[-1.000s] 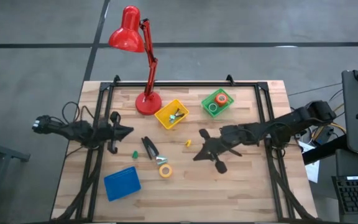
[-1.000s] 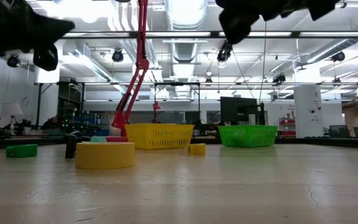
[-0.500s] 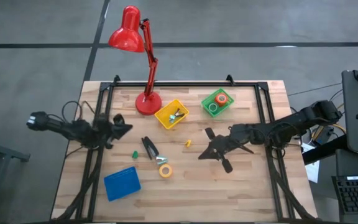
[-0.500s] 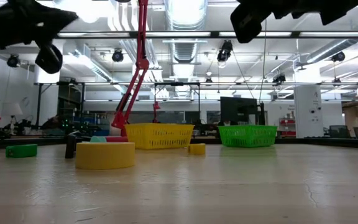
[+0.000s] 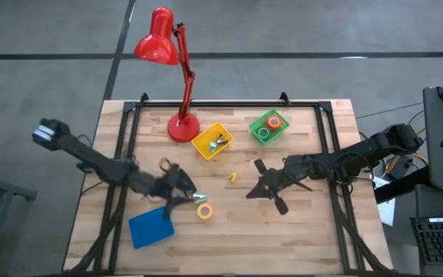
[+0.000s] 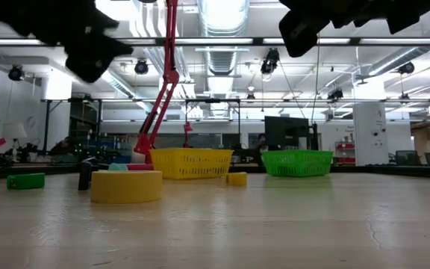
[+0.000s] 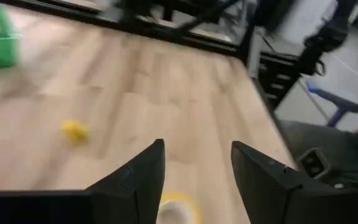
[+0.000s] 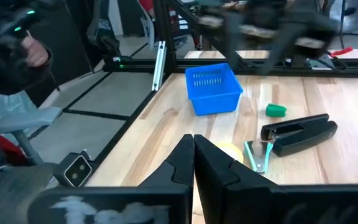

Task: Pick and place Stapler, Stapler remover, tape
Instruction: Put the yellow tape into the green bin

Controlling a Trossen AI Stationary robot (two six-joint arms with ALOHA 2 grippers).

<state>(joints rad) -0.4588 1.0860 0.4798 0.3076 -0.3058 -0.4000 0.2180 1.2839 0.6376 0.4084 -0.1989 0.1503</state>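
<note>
The black stapler (image 8: 300,134) lies flat on the wooden table, with the metal stapler remover (image 8: 253,155) just beside it. A yellow tape roll (image 5: 204,210) lies flat close by. Orange and green tape rolls sit in the green basket (image 5: 268,127). My left gripper (image 5: 184,192) hovers open above the stapler and hides it in the high view. In its wrist view the left gripper (image 7: 197,149) has the yellow tape roll (image 7: 176,208) below its fingers. My right gripper (image 5: 251,192) hangs shut over the table's middle and holds nothing.
A yellow basket (image 5: 212,142) and a red desk lamp (image 5: 181,127) stand at the far side. A blue basket (image 5: 151,227) sits near the front left. A small green piece (image 8: 276,110) and a small yellow piece (image 5: 233,176) lie loose on the wood.
My left gripper has swung from the table's left edge toward the right and the near side, ending above the stapler. My right gripper has drawn back a little toward the table's right edge. The objects on the table have stayed where they were.
</note>
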